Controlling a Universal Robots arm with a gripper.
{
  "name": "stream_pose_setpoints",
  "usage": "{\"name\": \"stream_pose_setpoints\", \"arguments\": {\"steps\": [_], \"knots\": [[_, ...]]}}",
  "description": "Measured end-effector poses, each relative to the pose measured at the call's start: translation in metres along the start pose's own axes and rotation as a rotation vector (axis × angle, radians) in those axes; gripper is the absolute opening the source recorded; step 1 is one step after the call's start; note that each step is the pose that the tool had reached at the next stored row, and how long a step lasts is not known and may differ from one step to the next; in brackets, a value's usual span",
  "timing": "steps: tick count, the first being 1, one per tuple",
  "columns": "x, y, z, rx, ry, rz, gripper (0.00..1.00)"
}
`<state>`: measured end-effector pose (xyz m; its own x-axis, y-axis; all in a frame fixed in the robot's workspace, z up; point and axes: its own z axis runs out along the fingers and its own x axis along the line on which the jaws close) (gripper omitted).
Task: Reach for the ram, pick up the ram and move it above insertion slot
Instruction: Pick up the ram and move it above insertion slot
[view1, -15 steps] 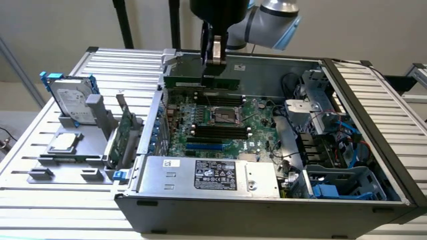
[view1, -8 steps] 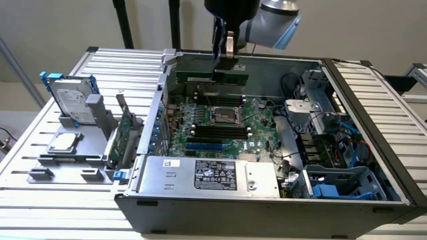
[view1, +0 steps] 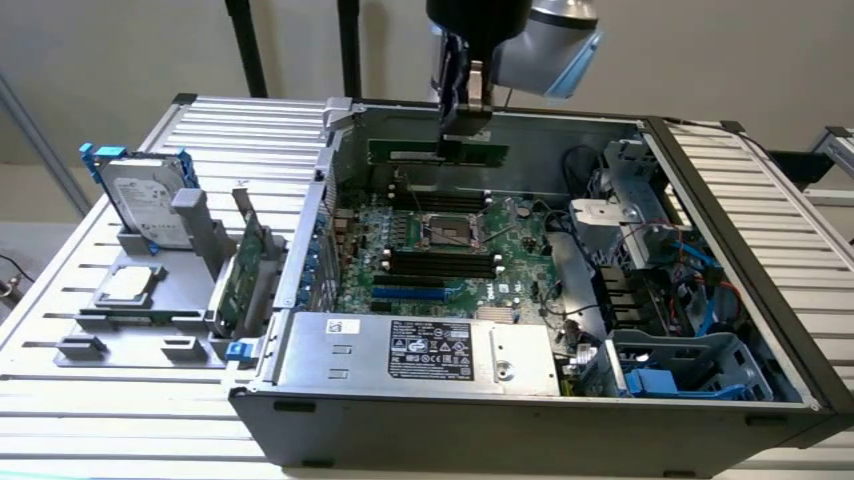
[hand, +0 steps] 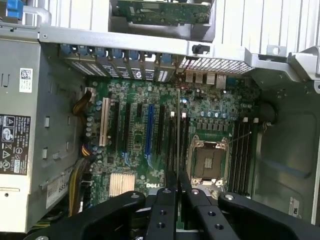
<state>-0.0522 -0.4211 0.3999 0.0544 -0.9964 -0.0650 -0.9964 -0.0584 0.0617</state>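
Observation:
My gripper (view1: 461, 128) hangs over the far part of the open computer case and is shut on the ram (view1: 400, 152), a long thin green stick held level above the motherboard. In the wrist view the ram (hand: 178, 120) is seen edge-on as a thin line running out from between the gripper (hand: 177, 179) fingers. It lies over the long black insertion slots (hand: 172, 145) beside the processor socket (hand: 207, 162). In the exterior view one group of these slots (view1: 438, 262) sits on the near side of the socket. The ram is clear of the board.
A silver hard drive with blue rails (view1: 147, 200), a wider green card (view1: 247, 270) and a processor chip (view1: 130, 285) stand in a grey holder at the exterior view's left. A power supply (view1: 414, 350), the blue slot (view1: 420, 294) and cables (view1: 641, 260) are in the case.

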Motion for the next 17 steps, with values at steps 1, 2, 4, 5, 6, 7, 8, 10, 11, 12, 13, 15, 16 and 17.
{"name": "stream_pose_setpoints", "arguments": {"steps": [1,2,4,5,6,7,8,10,11,12,13,15,16,17], "knots": [[-0.0004,-0.0010,0.0007,0.0017,0.0009,0.001,0.13],[-0.0007,-0.0019,0.0015,0.0034,0.0015,0.002,0.13],[-0.0009,-0.0041,0.0030,0.0061,0.0014,0.006,0.13],[-0.0008,-0.0052,0.0038,0.0069,0.0014,0.010,0.13],[-0.0008,-0.0061,0.0046,0.0075,0.0014,0.014,0.13],[-0.0007,-0.0069,0.0055,0.0082,0.0011,0.019,0.13],[-0.0007,-0.0076,0.0063,0.0091,0.0009,0.024,0.13],[-0.0005,-0.0083,0.0084,0.0116,0.0004,0.033,0.13],[-0.0004,-0.0085,0.0093,0.0131,0.0003,0.036,0.13],[-0.0004,-0.0087,0.0099,0.0144,0.0003,0.038,0.13],[-0.0004,-0.0087,0.0099,0.0146,0.0003,0.039,0.13],[-0.0003,-0.0087,0.0101,0.0148,-0.0005,0.039,0.13],[-0.0003,-0.0087,0.0101,0.0148,-0.0005,0.039,0.13],[-0.0003,-0.0087,0.0100,0.0148,-0.0005,0.039,0.13]]}}
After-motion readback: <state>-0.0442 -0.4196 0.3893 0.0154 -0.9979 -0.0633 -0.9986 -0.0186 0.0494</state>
